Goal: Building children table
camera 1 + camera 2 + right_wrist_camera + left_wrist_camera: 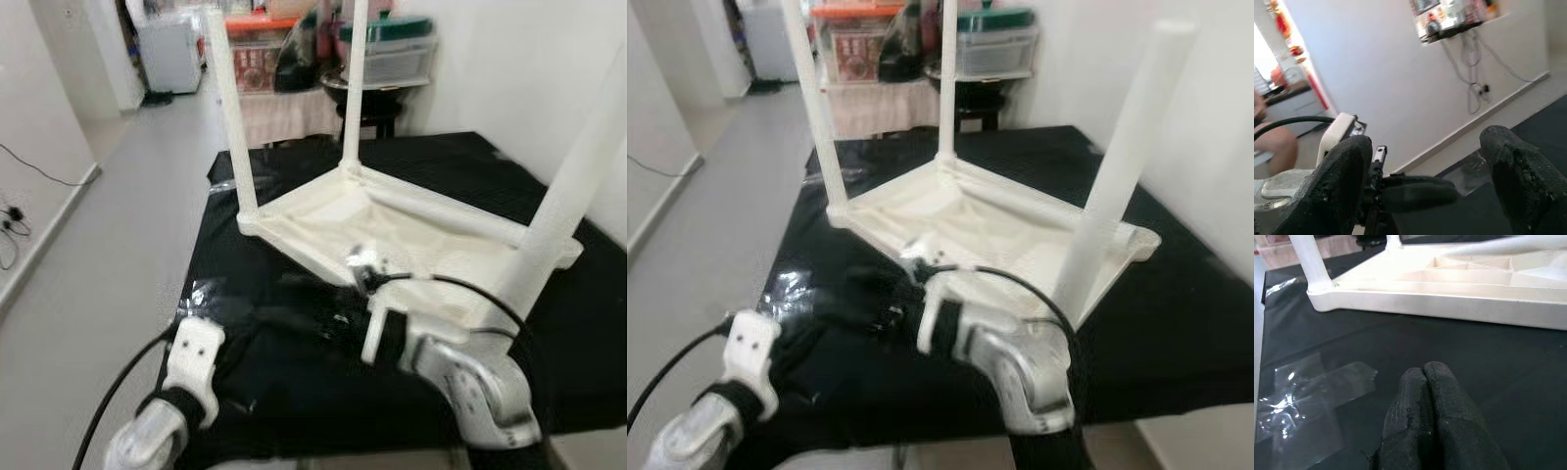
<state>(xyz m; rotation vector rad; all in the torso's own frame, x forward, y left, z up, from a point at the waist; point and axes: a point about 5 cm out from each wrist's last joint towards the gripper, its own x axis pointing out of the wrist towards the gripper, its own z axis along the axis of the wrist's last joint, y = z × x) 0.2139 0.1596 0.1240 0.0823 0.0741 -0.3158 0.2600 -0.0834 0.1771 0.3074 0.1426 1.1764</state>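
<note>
My left claw is pinched closed, its two black fingers pressed together with nothing between them, low over the black cloth. Beside it, clear tape lies crinkled on the cloth. My right claw is spread wide and empty, its fingers aimed across at my left wrist and the white wall beyond.

Just ahead of both lies the white table, upside down on the cloth, ribbed underside up. Three legs stand upright from its corners and a fourth leg lies loose across the underside. My right arm reaches to its near edge. Bins crowd a shelf behind; their labels are too blurred to read.
</note>
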